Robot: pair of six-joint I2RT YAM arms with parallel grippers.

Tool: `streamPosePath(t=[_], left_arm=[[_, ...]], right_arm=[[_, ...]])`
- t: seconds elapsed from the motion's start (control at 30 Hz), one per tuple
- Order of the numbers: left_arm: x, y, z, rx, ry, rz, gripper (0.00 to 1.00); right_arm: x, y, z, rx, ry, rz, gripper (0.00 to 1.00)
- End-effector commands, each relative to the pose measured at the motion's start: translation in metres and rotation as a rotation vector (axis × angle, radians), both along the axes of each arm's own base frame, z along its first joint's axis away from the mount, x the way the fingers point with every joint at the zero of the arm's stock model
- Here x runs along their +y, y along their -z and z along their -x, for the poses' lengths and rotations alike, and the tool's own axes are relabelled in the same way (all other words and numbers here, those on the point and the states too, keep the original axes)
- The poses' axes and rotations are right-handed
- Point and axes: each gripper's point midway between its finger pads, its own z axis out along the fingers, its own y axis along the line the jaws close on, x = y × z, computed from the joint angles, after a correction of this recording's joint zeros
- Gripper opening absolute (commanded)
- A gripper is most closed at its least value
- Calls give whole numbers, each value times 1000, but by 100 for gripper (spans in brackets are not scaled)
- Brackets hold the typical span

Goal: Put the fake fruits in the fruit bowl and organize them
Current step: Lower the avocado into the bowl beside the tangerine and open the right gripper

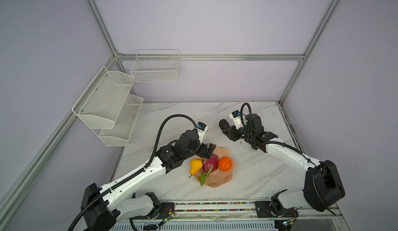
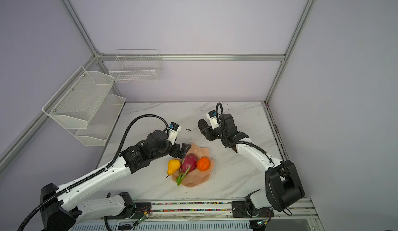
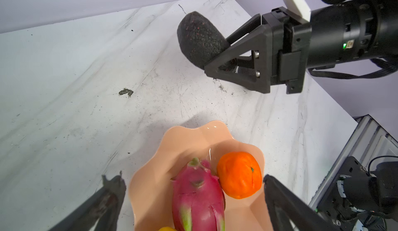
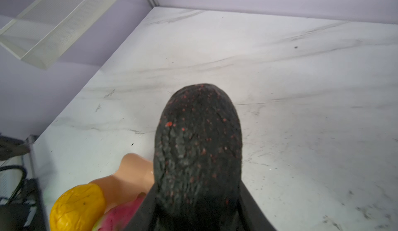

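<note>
Right hand (image 1: 226, 129) pinches blackish oval avocado (image 3: 198, 38) above desk (image 1: 258, 176), 1 o'clock of glossy peach scalloped bowl (image 1: 218, 179), likely for drop-in; left hand (image 1: 208, 149) spread.

Bright, even, diffuse light, with only soft shadows on the marble table (image 1: 247, 176). Small glare on the fruit bowl (image 3: 193, 133) rim. Both top views bend at the edges. Right wrist view: avocado (image 4: 198, 150) very close, slightly soft; pear (image 4: 77, 206) blurred.

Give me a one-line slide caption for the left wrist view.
Right gripper clamps a dark avocado over the marble table, near the pink bowl holding dragon fruit and orange.
</note>
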Motion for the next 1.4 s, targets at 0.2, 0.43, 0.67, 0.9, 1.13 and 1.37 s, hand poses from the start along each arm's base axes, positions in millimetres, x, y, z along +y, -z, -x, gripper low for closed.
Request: streamPosePath(t=[0.2,0.43,0.67,0.9,1.13,1.37], left_arm=[[35,-4,-12,-26,-131,24,100],[43,3,-9,-20,-137,54,100],[29,6,-4,8,-60,84,100],[25,8,-2,21,-38,91,100],[26,10,-2,26,-41,87,100],[26,12,-1,29,-41,83,100]], right_arm=[[23,45,65,141,-304,223,38],[20,43,74,127,-308,286,39],[27,64,79,156,-332,356,40],[26,75,77,170,-333,389,41],[26,86,74,187,-326,412,46],[23,85,68,172,-300,435,64]])
